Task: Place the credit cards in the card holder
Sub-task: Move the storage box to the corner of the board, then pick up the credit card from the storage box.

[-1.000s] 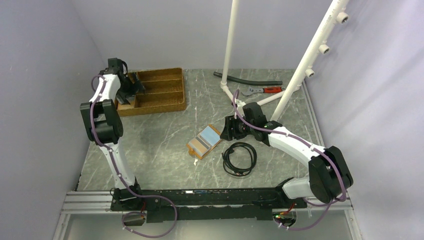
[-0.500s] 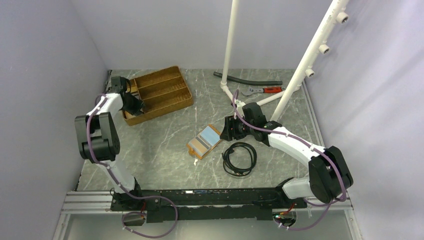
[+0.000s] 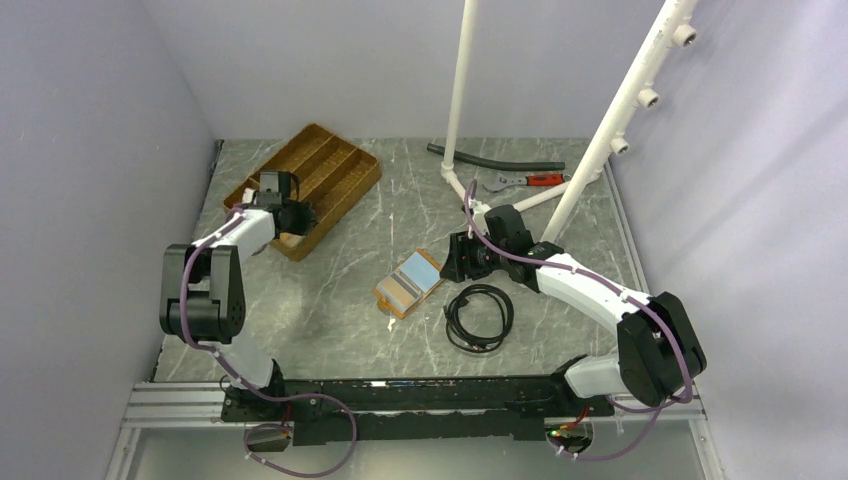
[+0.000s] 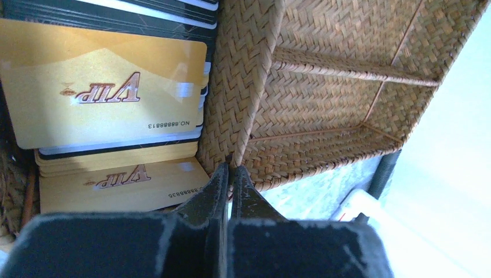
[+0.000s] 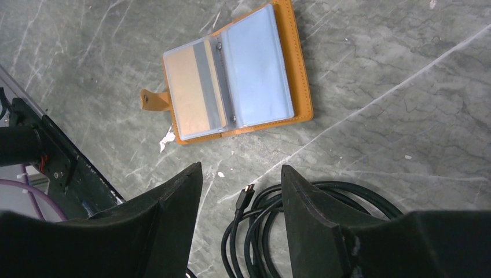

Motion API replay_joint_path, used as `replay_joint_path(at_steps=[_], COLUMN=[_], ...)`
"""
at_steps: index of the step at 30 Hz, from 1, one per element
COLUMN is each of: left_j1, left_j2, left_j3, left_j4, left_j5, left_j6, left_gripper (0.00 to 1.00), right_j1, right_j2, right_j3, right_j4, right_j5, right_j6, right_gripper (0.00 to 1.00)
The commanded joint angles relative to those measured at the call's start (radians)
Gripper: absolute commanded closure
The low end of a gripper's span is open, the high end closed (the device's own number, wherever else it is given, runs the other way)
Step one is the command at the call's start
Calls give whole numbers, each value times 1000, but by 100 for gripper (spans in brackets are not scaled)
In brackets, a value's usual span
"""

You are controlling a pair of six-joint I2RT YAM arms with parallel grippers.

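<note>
Left wrist view: left gripper (image 4: 230, 174) is pinched shut, tips right at the tray's (image 4: 243, 87) woven wall, with gold VIP cards (image 4: 110, 87) stacked at frame left. Right gripper (image 5: 240, 168) is half open near the cable (image 5: 278, 231), and the card holder (image 5: 231, 75) lies open at top centre there.

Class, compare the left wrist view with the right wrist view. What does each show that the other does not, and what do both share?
Left wrist only: gold VIP cards stacked in one compartment of the woven tray, and the shut left claw with its tips at the tray's wall.
Right wrist only: the orange holder lying open, a coiled black cable, and the open right claw above both.
Both: the grey marbled table, though the left wrist view shows only a sliver of it beyond the tray.
</note>
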Motion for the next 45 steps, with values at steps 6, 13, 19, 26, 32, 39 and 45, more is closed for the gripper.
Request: replay_joint_path(at_steps=[6,13,19,26,32,39,45], left_j1=[-69,-70,-37,75,148,94,-3], left_j2=[127,46,-37,4,129,106,215], left_j3=[178,156,281,417,508,394,441], left_j4=[-11,3,-191,-479,-544,-405,-457], left_j5=[86,218,302,170,371,543,429], left_j6=[-35,169,654,1058,1161,1156,1168], left_gripper=[74,22,1,1,11,6,7], right_j1=[4,4,4,4,4,3,4], right_j2=[-12,-8,-13,-2,9,17,9], right_j3=[12,11,-2,-8,10,-1,4], right_j4=[13,18,14,25,1,11,8], right_j5=[0,-6,-12,-59,-71,-74,-70], right_j6=[-23,-25,-32,-23,-43,-39,-40], right_gripper=[45,46,46,46,46,46,46])
